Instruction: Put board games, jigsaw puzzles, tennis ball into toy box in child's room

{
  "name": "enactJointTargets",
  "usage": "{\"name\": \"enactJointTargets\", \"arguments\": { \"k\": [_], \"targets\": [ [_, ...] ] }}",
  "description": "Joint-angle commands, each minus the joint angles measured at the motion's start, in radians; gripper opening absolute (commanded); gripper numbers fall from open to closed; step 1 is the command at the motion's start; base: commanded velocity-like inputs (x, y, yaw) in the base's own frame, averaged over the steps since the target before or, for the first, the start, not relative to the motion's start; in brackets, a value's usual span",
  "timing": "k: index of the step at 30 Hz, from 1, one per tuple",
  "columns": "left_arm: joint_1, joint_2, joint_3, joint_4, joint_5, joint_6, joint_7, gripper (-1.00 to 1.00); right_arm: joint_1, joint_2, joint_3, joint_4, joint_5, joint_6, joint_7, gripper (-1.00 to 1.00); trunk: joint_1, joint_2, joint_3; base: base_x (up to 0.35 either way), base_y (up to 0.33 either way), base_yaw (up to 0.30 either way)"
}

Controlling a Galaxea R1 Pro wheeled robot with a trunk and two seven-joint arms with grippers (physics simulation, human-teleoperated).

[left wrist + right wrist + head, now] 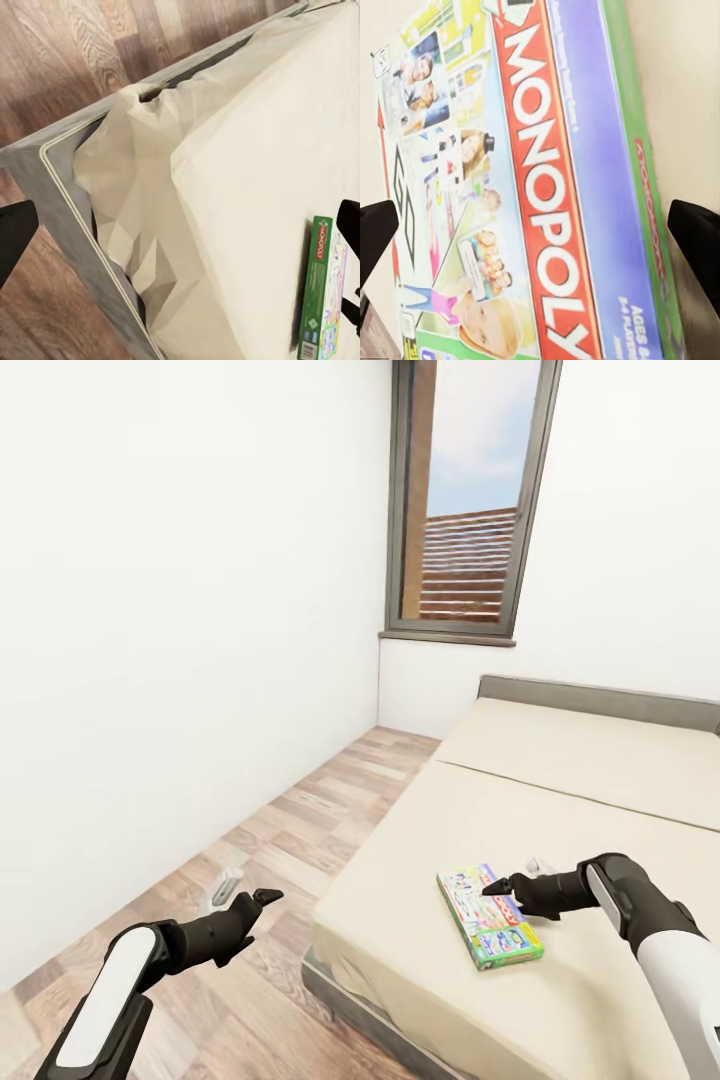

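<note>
This is a bedroom in a home. A low beige-sheeted bed (560, 800) with a grey frame stands on pale wood-plank flooring (290, 830). Plain white walls (180, 610) meet at a tall dark-framed window (465, 500).

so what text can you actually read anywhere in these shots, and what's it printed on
"MONOPOLY": white letters on the red band across the lid of the board game lying on the bed.
"MONOPOLY": again, small, on the box's green side edge, in the left wrist view.
"AGES 8" and a line beginning "2-4 PLAYE": on the lid's blue strip, cut off by the picture's edge.
Other small print on the lid and side edge: too blurred to read.
</note>
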Motion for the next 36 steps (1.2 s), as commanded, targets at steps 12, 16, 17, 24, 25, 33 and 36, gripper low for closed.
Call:
{"name": "enactJointTargets", "arguments": {
  "k": [12, 16, 17, 24, 25, 33, 36],
  "targets": [
    [-0.001, 0.0, 0.001, -0.001, 0.01, 0.002, 0.009, 1.0, 0.001, 0.0, -0.002, 0.007, 0.004, 0.001, 0.001, 1.0, 0.0, 0.0, -0.001, 0.0, 0.0, 0.238],
    [0.0, 0.0, 0.001, -0.001, 0.01, 0.002, 0.009, 1.0, 0.001, 0.0, -0.002, 0.007, 0.004, 0.001, 0.001, 1.0, 0.0, 0.0, -0.001, 0.0, 0.0, 0.273],
    [0.0, 0.0, 0.001, -0.001, 0.01, 0.002, 0.009, 1.0, 0.001, 0.0, -0.002, 0.007, 0.004, 0.001, 0.001, 1.0, 0.0, 0.0, -0.001, 0.0, 0.0, 0.275],
    [0.0, 0.0, 0.0, -0.001, 0.008, 0.0, 0.01, 1.0, 0.001, 0.0, -0.002, 0.006, 0.004, 0.001, 0.001, 1.0, 0.0, 0.0, -0.001, 0.0, 0.0, 0.234],
    [0.0, 0.0, -0.002, 0.0, 0.007, -0.001, 0.01, 1.0, 0.001, 0.0, -0.002, 0.006, 0.004, 0.001, 0.001, 1.0, 0.0, 0.0, -0.001, 0.0, 0.0, 0.092],
    [0.005, 0.003, -0.005, 0.009, -0.005, -0.002, 0.009, 1.0, 0.001, 0.0, -0.002, 0.005, 0.004, 0.001, 0.001, 1.0, 0.0, 0.0, -0.001, 0.0, 0.0, 0.053],
    [0.007, 0.004, -0.006, 0.012, -0.021, -0.002, 0.009, 1.0, 0.001, 0.0, -0.002, 0.005, 0.004, 0.0, 0.001, 1.0, 0.0, 0.0, -0.001, 0.0, 0.0, 0.018]
  ]
}}
